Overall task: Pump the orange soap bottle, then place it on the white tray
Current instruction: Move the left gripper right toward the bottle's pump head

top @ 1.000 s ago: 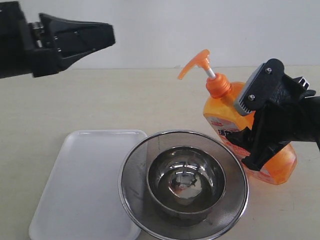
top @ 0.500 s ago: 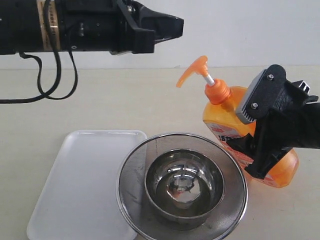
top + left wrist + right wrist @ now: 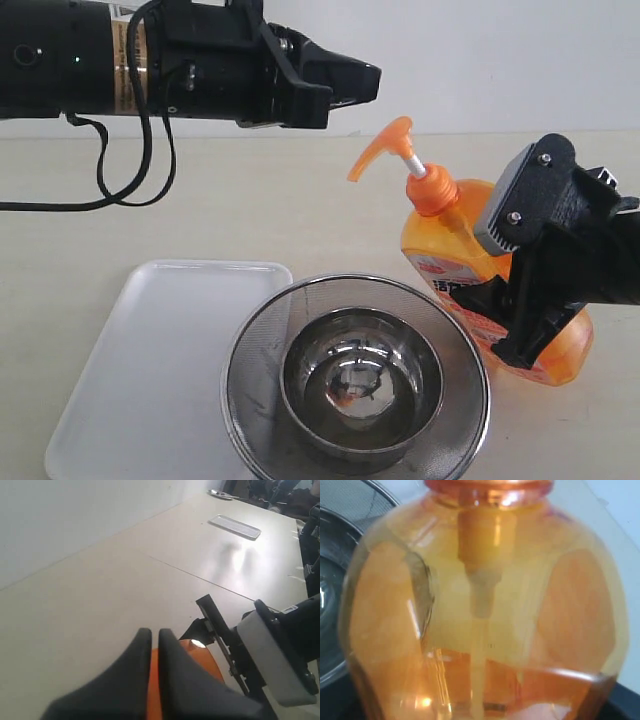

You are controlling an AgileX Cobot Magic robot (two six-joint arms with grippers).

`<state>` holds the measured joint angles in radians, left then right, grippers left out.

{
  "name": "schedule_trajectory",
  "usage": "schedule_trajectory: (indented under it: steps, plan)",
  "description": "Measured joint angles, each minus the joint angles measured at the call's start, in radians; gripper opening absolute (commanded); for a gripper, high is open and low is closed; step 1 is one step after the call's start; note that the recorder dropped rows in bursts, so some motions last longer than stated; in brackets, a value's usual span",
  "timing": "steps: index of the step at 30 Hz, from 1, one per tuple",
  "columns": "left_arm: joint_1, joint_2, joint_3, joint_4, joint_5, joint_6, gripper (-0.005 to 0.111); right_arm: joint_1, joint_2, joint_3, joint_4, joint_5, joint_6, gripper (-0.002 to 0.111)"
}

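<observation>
Jaws of the right gripper [image 3: 497, 270] are clamped across the body of the orange soap bottle [image 3: 445, 250], which stands tilted just beside the steel mesh strainer [image 3: 250, 340] and its steel bowl [image 3: 300, 385]. The left gripper [image 3: 372, 80] has its jaws pressed together and hangs above the orange pump head [image 3: 385, 150], apart from it. The white tray [image 3: 150, 370] lies on the table [image 3: 250, 200] on the strainer's left side, its edge under the strainer's rim, well apart from the bottle.

L gripper [image 3: 154, 633] over soap bottle [image 3: 204, 663]
</observation>
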<state>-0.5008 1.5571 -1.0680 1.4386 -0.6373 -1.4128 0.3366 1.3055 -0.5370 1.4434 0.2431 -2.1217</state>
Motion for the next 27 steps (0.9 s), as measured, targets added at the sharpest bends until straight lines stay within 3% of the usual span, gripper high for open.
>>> schedule_trajectory:
  steps: [27]
  plan:
    - [-0.007,0.073,-0.056,0.042,-0.018,-0.052,0.005,0.000,0.000,0.000,0.002,0.000,0.000,0.000]
